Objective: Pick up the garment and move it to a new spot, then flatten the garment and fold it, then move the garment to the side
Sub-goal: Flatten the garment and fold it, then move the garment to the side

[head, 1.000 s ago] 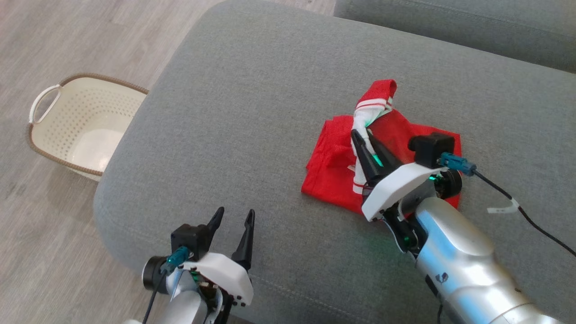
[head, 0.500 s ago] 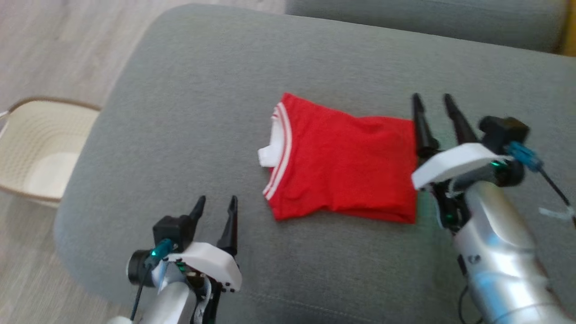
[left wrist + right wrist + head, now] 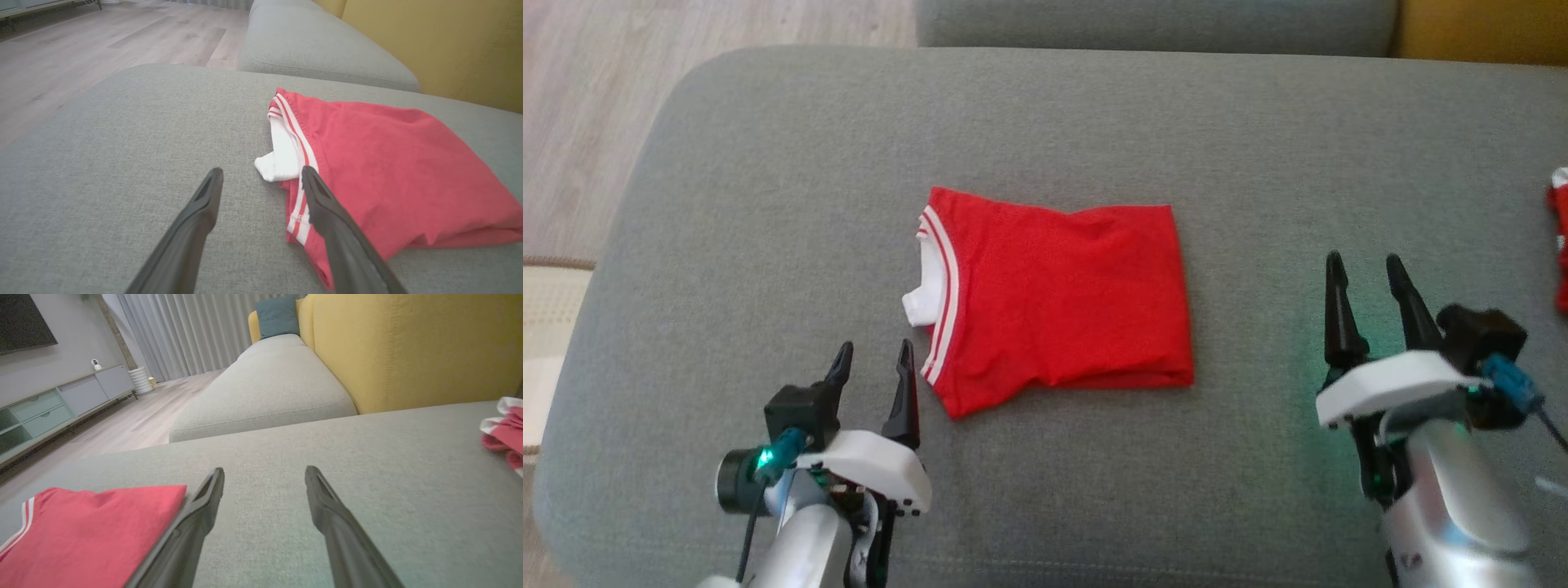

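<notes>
Drawn back off the red garment since a second ago: right gripper, now spread wide and empty near the sofa cushion's front right. Left gripper likewise open, just beside the white-striped edge. Folded flat mid-cushion; seemingly left only to move it aside.
</notes>
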